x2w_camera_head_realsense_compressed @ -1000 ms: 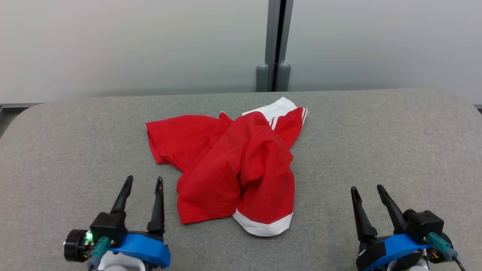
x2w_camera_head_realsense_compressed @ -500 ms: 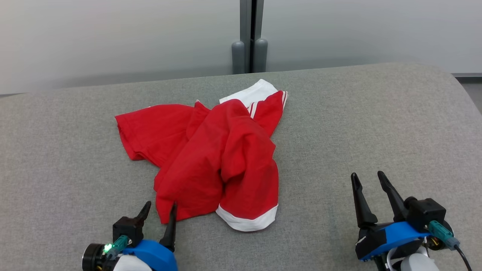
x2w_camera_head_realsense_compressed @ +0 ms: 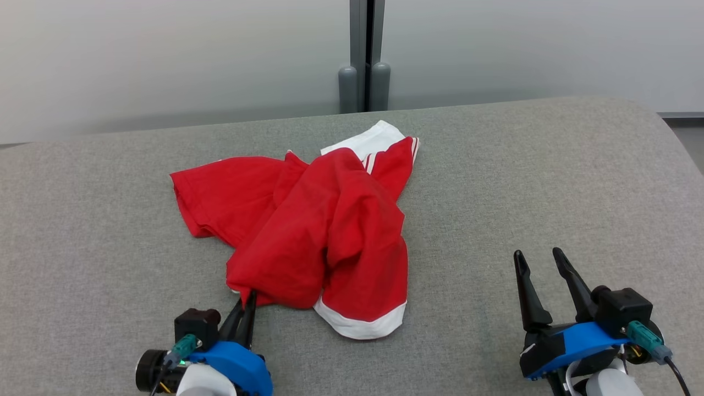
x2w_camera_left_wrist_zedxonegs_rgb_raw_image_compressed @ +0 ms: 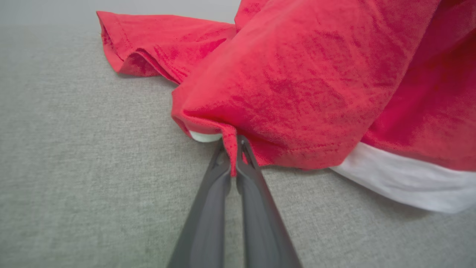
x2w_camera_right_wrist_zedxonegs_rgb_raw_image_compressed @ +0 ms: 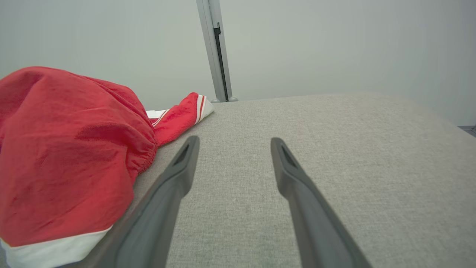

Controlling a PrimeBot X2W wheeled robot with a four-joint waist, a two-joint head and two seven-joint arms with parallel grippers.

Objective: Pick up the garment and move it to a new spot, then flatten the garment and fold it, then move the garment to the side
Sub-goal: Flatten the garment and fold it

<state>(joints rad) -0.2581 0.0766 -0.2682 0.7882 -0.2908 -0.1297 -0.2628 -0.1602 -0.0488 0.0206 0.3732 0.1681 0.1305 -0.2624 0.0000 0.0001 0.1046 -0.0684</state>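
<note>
One pinch is on: my left gripper (x2w_camera_head_realsense_compressed: 247, 300) is clamped tight on the near-left hem (x2w_camera_left_wrist_zedxonegs_rgb_raw_image_compressed: 297, 154) of the garment (x2w_camera_head_realsense_compressed: 330, 236), with a thin fold of red cloth caught between its tips. My right gripper (x2w_camera_head_realsense_compressed: 537, 254) stands wide and holds nothing, off to the right and well apart from the cloth, low over the grey surface (x2w_camera_head_realsense_compressed: 550, 176). The garment lies in a crumpled heap about the middle of that surface. It has a flatter red panel out to the left, a white band (x2w_camera_head_realsense_compressed: 360, 324) along the near edge and a striped piece (x2w_camera_head_realsense_compressed: 379, 146) at the far end.

I judge it light, soft and limp. It should trail and sag from a single corner, bunching rather than sliding as one sheet. The stitched hem is the firmest place to hold. For flattening, I would want my right gripper on the white band or a matching corner so the cloth hangs between two points.

Much is unclear. I cannot tell how many layers the pinch has caught, or what the white scrap (x2w_camera_left_wrist_zedxonegs_rgb_raw_image_compressed: 202, 137) tucked under the hem beside the fingers belongs to. The folds hide the underside. A gathered edge (x2w_camera_right_wrist_zedxonegs_rgb_raw_image_compressed: 147, 156) in the right wrist view hints at elastic, so I cannot say whether this is a shirt or shorts. Both arms are cut off at the bottom of the head view.
</note>
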